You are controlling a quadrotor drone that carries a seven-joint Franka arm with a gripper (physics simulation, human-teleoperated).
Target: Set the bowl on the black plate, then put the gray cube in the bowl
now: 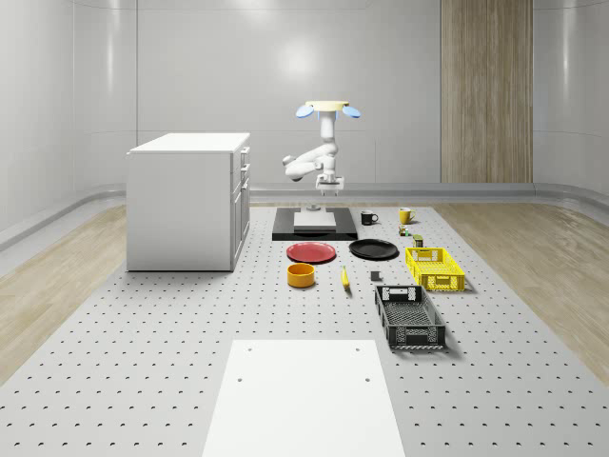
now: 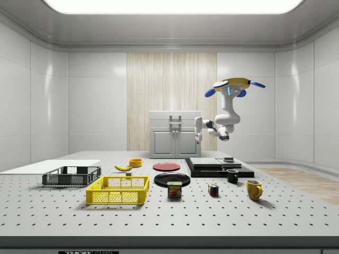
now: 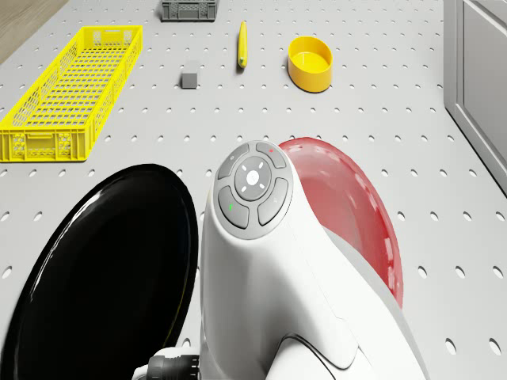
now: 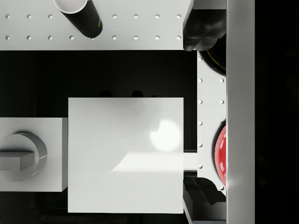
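Above the flat black base pad (image 1: 314,231) at the far end of the perforated gray table (image 1: 143,362), the white drone-borne arm hovers, its two-finger gripper (image 1: 327,189) pointing down; whether its jaws are wide or narrow cannot be told. Nearer lie the round black plate (image 1: 373,249), the round yellow bowl (image 1: 302,275), and the small gray cube (image 3: 189,74), each well apart.
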